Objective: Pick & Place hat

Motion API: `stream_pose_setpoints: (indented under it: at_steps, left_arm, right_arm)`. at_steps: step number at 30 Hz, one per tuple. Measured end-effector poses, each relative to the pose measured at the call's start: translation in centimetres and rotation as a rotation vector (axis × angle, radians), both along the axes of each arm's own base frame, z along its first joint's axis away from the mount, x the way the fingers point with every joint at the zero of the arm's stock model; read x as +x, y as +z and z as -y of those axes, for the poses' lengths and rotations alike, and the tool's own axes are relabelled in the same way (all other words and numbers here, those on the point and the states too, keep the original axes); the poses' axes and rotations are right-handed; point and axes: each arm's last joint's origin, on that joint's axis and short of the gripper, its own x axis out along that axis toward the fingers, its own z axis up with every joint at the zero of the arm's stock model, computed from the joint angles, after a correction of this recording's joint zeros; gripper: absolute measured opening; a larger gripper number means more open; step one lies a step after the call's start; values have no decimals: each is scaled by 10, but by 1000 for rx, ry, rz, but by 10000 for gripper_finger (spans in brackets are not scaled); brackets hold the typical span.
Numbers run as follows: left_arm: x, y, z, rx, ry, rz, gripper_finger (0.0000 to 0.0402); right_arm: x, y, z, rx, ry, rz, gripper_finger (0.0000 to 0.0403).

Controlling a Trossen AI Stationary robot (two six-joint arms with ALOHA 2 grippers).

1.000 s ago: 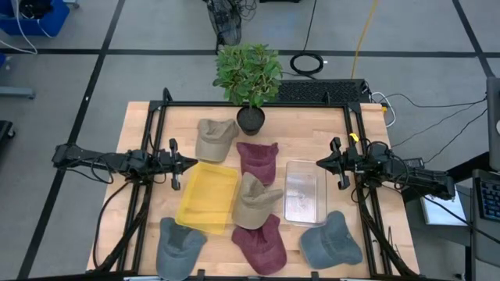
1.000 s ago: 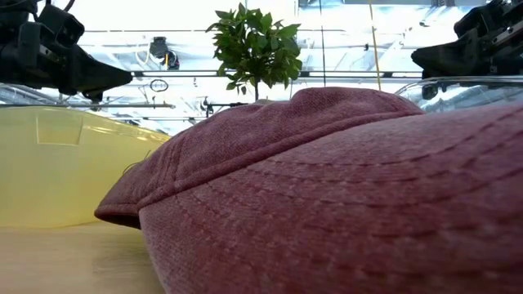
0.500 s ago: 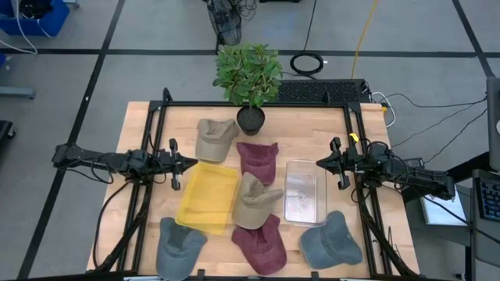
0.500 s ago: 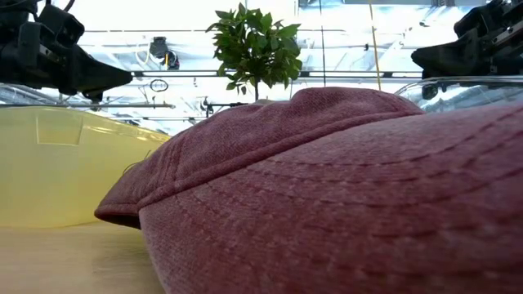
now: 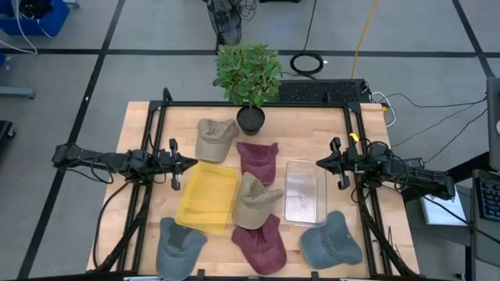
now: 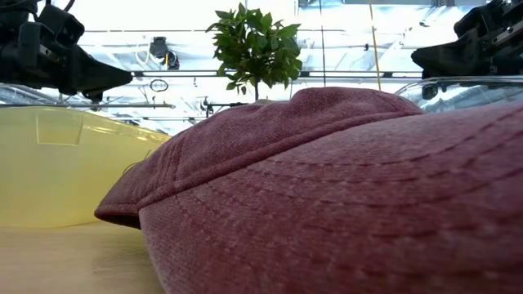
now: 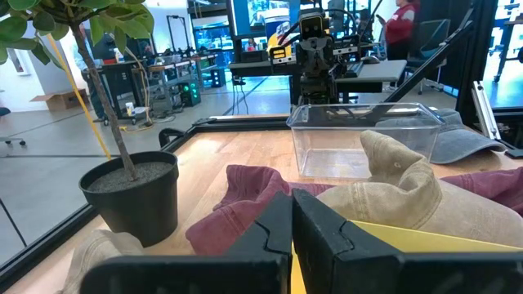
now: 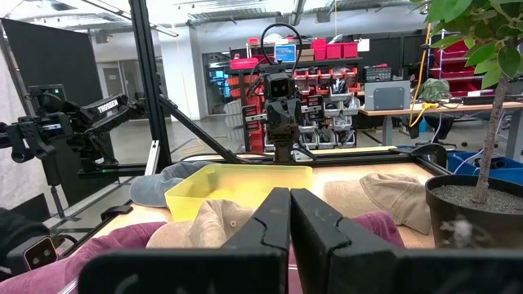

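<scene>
My left gripper (image 5: 181, 165) hangs at the table's (image 5: 141, 125) left edge, jaws pressed together, nothing held — my right gripper (image 5: 328, 163) mirrors it across the way, jaws likewise closed and empty. Between us, a tan hat (image 5: 251, 200) lies mid-table, resting between the yellow bin (image 5: 207, 197) and clear bin (image 5: 305, 191).

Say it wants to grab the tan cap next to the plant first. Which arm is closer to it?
Probably the left. The left gripper waits shut beside the yellow bin, nearer that tan cap. The right gripper, also shut, sits across the table beyond the clear bin.
</scene>
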Motion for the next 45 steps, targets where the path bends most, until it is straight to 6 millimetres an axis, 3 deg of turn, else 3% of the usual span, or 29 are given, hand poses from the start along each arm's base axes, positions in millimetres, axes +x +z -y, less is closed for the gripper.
stream_pose_setpoints:
  at_steps: [45]
  left_arm:
    - [0,0,0,0,0,0,19]
  right_arm:
    - [0,1,1,-9,-32,10,0]
